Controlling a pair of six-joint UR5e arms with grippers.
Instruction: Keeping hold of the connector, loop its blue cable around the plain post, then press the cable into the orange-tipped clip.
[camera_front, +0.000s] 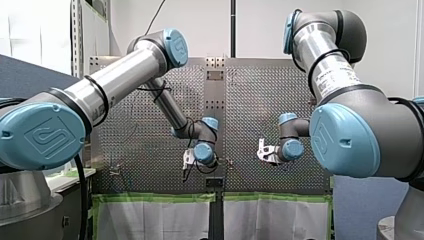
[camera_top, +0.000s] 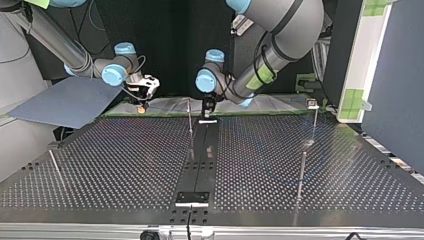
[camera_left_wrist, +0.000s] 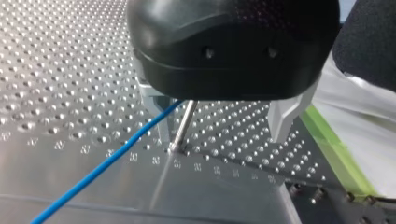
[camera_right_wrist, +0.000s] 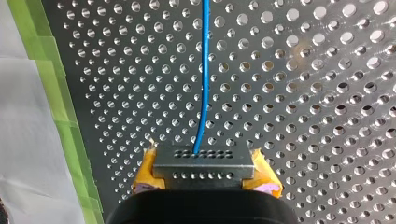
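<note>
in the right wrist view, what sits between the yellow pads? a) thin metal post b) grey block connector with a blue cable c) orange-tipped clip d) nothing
b: the grey block connector is clamped between my right gripper and its yellow pads, with the thin blue cable running ahead over the perforated table.

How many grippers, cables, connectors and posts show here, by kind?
Grippers: 2 (my left gripper, my right gripper)
Blue cable: 1
Connector: 1
Thin posts: 4, in the top view
Total: 8
</note>
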